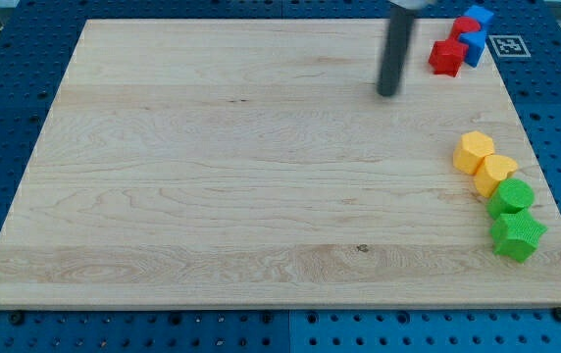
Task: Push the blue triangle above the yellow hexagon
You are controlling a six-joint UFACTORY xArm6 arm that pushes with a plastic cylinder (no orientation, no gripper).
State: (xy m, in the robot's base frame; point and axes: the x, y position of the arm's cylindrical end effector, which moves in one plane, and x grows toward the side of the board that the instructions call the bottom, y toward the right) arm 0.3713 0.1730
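My tip (pixel 389 93), a bare dark rod holding nothing, sits on the wooden board (pixel 212 176) left of the red block (pixel 445 58) and blue blocks (pixel 474 37); yellow hexagon (pixel 474 152) well below.

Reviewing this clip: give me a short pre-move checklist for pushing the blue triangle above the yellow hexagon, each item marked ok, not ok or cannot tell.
1. My tip in view, on bare board: ok.
2. Tip touching a block: not ok; it sits left of the red blocks.
3. Which blue block is the triangle: cannot tell; they are bunched with the reds at the top right.
4. Yellow hexagon located, right edge: ok.
5. Board above the hexagon free: ok.
6. Green blocks out of the way, below the yellows: ok.
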